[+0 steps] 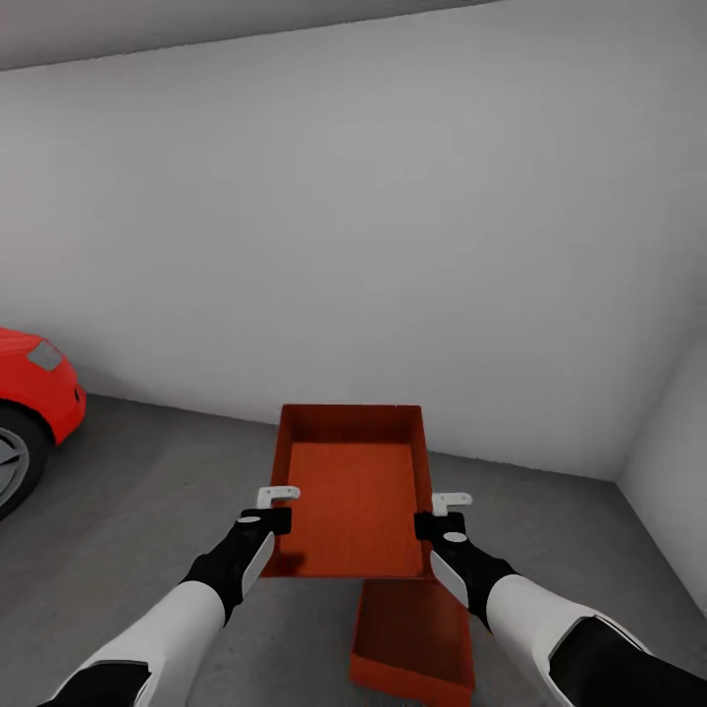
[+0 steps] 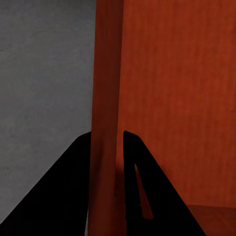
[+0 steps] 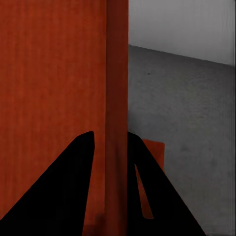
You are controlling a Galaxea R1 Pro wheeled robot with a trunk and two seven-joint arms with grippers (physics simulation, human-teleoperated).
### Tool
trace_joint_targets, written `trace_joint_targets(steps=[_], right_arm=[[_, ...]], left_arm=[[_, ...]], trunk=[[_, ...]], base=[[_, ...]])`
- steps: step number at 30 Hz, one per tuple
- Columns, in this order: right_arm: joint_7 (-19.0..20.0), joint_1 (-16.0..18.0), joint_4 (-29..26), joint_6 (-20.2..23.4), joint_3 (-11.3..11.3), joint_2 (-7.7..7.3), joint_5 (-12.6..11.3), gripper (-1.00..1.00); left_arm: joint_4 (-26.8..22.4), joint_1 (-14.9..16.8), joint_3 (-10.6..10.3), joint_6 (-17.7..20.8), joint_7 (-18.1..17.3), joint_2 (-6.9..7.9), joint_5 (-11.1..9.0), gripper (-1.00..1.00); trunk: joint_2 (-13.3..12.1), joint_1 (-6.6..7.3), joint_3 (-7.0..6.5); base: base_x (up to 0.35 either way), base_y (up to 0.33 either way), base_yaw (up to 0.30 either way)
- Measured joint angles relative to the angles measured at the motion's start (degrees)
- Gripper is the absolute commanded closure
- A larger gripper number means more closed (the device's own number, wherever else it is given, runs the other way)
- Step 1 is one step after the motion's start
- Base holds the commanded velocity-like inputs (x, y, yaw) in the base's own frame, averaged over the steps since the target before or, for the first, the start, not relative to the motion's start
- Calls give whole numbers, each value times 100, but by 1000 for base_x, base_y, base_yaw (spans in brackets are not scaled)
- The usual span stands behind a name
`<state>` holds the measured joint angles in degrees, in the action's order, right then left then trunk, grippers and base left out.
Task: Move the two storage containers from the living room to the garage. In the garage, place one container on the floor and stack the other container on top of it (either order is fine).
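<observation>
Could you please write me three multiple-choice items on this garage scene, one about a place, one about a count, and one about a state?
1. Where is the red car?
A. at the head view's left edge
B. at its right edge
C. behind the far wall

2. How many orange-red containers are in the head view?
A. one
B. two
C. three

3. How is the upper container held?
A. by one gripper
B. unheld, on a shelf
C. by both grippers

Key: 1 A, its front pokes in there; 2 B, the lower container lies on the floor; 3 C, the left gripper and right gripper each clamp a side wall.
</observation>
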<state>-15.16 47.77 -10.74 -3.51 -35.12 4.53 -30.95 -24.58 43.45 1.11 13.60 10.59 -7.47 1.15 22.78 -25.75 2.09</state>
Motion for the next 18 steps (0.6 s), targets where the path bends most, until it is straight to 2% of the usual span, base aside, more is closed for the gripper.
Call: trace_joint_targets(steps=[18], right_arm=[[2,0,-1,-1,0,-2,0,100]], left_arm=[[-5,0,2,3,1,-2,5,100]], trunk=[[0,0,0]], base=[[0,0,-280]])
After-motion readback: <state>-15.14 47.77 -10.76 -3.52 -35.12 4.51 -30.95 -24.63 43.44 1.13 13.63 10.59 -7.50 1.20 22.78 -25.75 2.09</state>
